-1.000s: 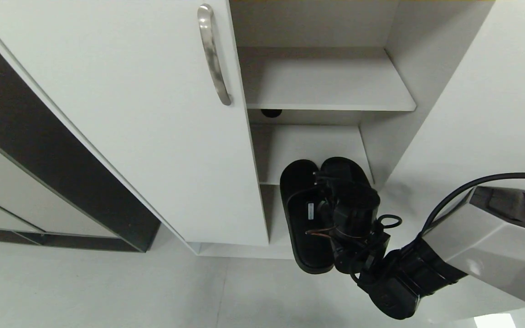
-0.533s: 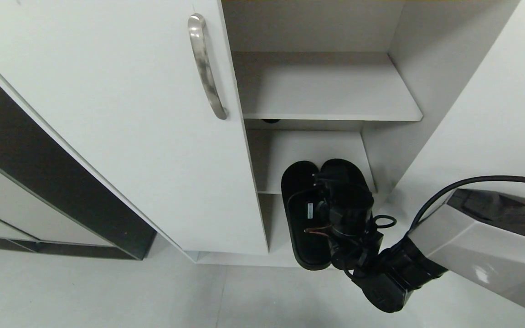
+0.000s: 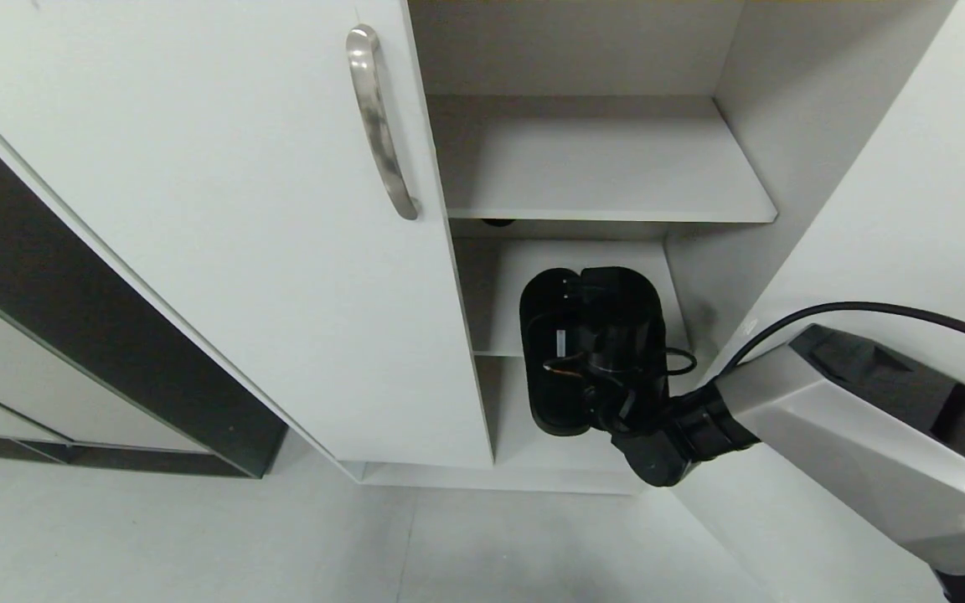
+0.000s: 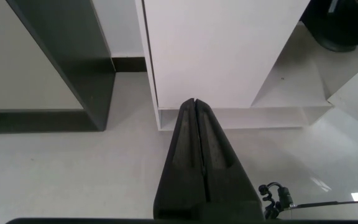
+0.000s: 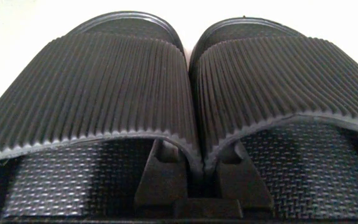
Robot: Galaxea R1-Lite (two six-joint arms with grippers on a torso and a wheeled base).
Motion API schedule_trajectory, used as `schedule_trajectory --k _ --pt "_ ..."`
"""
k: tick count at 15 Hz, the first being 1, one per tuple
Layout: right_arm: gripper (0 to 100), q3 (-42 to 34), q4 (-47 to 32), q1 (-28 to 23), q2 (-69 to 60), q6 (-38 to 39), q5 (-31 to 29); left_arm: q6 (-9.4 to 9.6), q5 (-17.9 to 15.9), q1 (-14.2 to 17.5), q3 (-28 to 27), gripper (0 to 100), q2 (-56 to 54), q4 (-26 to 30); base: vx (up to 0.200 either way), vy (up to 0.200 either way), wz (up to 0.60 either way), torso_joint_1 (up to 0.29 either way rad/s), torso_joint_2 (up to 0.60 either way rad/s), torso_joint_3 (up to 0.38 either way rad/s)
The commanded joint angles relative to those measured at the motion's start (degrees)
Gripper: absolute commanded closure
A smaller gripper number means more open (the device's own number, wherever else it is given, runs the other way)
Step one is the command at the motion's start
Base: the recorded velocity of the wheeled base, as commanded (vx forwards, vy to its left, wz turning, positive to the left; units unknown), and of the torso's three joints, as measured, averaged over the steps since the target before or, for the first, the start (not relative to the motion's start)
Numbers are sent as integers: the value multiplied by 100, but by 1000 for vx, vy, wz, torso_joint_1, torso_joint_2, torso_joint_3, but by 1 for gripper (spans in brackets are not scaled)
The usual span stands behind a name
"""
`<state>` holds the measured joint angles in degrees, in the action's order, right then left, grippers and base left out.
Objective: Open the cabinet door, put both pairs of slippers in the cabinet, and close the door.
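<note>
A pair of black slippers sits side by side in my right gripper, which is shut on their inner strap edges. The toes reach in over the cabinet's second shelf, while the heels hang out past its front edge. In the right wrist view the ribbed straps meet in the middle, pinched between the fingers of the right gripper. My left gripper is shut on nothing, high over the floor, back from the cabinet.
The left cabinet door is closed, with a metal handle. The right door stands open beside my right arm. The upper shelf is bare. A dark panel flanks the cabinet on the left. Grey floor lies in front.
My right arm has pushed the black slippers forward and deeper into the cabinet opening, over the second shelf. The head camera shifted slightly in the first half second.
</note>
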<state>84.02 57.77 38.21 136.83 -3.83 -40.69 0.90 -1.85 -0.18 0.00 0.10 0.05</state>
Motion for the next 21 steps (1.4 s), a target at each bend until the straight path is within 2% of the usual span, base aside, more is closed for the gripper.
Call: schedule_trajectory --k 1,9,21 --pt "100 730 -293 -217 424 -4 0 -2 10 1 0 100 8 4 0 0 0 0 0 0" --pt "100 2242 -1400 -314 512 -22 0 -20 27 1 0 100 8 4 0 0 0 0 0 0" --pt "100 2391 -1699 -454 661 -22 44 -11 36 1 0 100 8 4 0 0 0 0 0 0"
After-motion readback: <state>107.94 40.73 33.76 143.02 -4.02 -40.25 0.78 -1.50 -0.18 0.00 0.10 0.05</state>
